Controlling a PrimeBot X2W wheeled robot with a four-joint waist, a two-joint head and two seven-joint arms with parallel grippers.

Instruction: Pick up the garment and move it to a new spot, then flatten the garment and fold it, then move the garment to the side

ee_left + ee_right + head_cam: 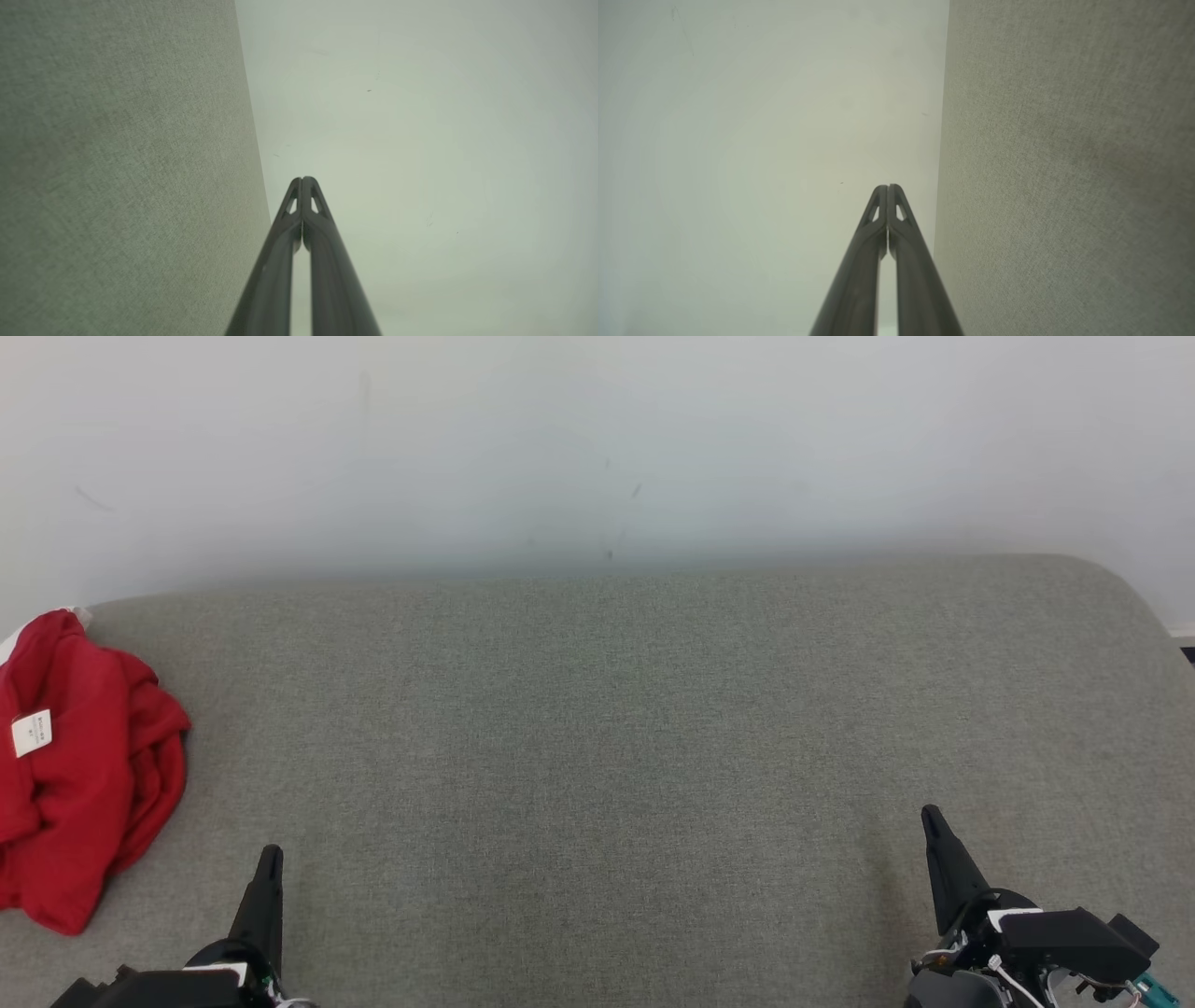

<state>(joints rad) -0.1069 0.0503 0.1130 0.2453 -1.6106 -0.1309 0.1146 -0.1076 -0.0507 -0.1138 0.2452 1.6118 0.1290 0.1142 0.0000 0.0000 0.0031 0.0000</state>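
At the lower left of the head view, the left gripper (272, 854) sits above the near part of a grey fabric-covered surface (597, 737). Its two dark fingers are pressed together with nothing between them, and the left wrist view shows the tips meeting. At the lower right, the right gripper (930, 814) is likewise closed and empty, fingertips touching in its own wrist view. The red garment (89, 784) lies crumpled in a heap at the surface's left edge, to the left of the left gripper and a little farther from the robot, near it but not touching. A white tag (32, 733) shows on its top. The right gripper is well apart from it, across the surface. A pale wall (597, 448) rises behind.
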